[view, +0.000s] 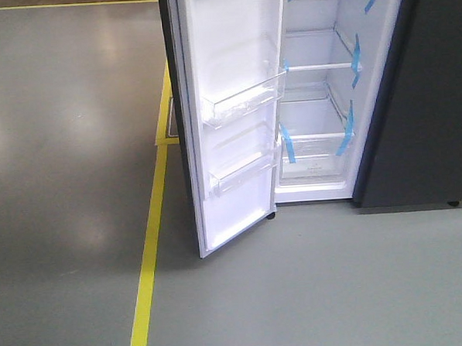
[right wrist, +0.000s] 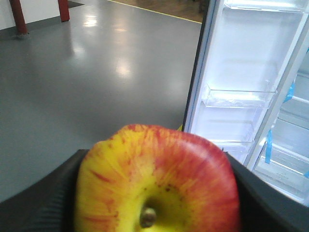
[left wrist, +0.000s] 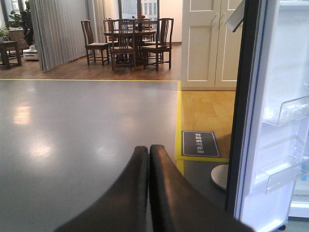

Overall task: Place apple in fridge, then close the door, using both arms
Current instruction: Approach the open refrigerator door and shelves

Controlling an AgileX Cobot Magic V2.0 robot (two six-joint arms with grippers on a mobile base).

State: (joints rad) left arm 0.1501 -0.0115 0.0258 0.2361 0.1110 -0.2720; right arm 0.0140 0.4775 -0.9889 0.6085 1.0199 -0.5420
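The apple [right wrist: 157, 181] is gripped between the two black fingers [right wrist: 43, 203] of the right tool [right wrist: 159, 203], with its stem [right wrist: 147, 217] turned toward the wrist camera. Its skin is glossy, yellow around the stem hollow and streaked red toward the top and the right flank. The right tool is clenched on it, one finger pressed against each side. The apple is held outside the fridge [view: 320, 98], facing the open door [view: 237, 142] and the lit white interior.

The left tool [left wrist: 148, 147] is clenched on nothing, its two fingers pressed flat together above the grey floor [view: 61, 190].

The door is swung wide to the left, its white inner face and two clear bins [view: 243, 102] turned toward the opening. White shelves [view: 318, 66] edged with blue tape strips [view: 354, 58] are stacked inside. The opening is bounded on the right by the dark grey body of the fridge and on the left by the door's hinged edge. The door's free lower corner stands near a yellow line [view: 146, 263] on the floor, and broad open floor is spread to the left of it and in front of the fridge
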